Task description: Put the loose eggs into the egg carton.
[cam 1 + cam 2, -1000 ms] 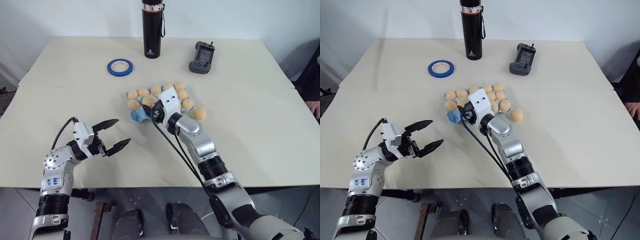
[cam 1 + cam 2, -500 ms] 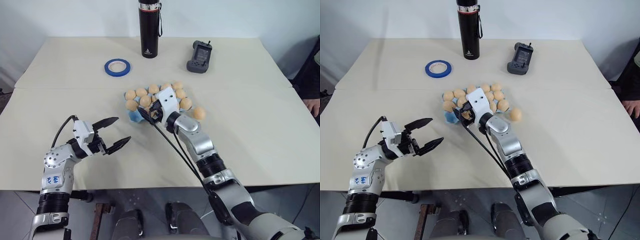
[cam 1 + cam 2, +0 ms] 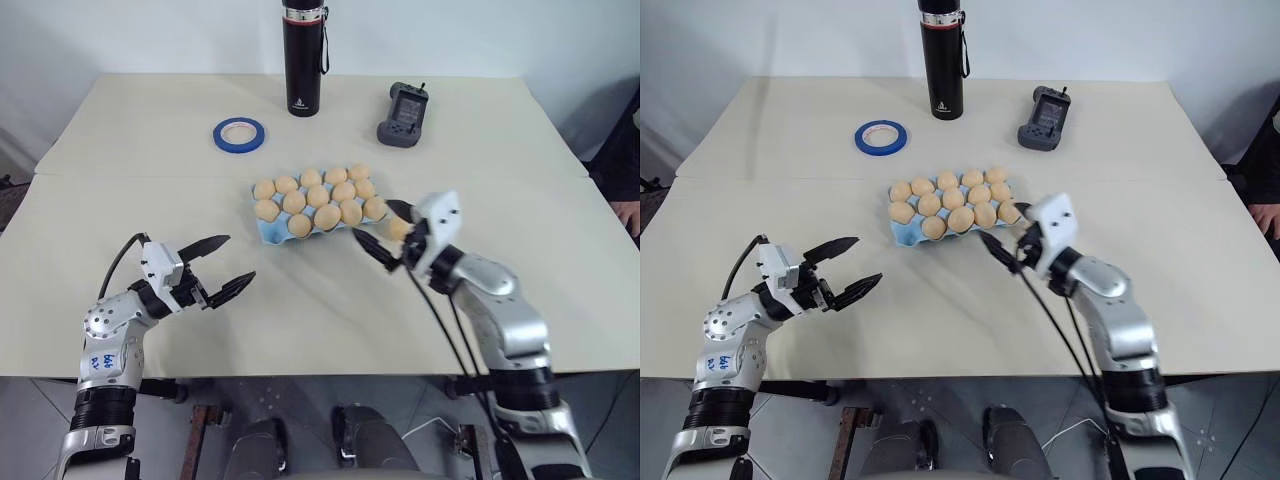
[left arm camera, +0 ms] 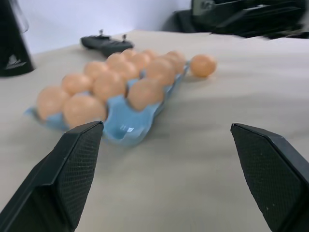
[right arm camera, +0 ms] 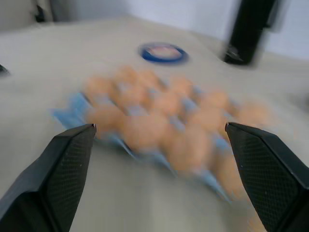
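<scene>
The egg carton [image 3: 318, 207] is sitting mid-table with fourteen eggs in its cups; as far as you can see, every cup but one is filled. One loose egg [image 4: 203, 65] is lying on the table just off the carton's right end, right behind the right gripper [image 3: 383, 232], partly hidden by it in the head views.

Right jaws are standing wide open, nothing between them, pointing toward the carton end. Left gripper [image 3: 225, 265] is also open and empty, hovering well apart from the carton on its left.

Judgement: you're between placements, lining up on that last egg. Next move calls for straddling it with the open right jaws and closing gently; the free cup is at the carton's near left corner.

Writing: white logo on the black bottle [image 3: 303, 58], unreadable. Blue handwriting on the left forearm, illegible. Nothing legible on the black handheld device [image 3: 403, 113] or tape roll [image 3: 239, 133].
</scene>
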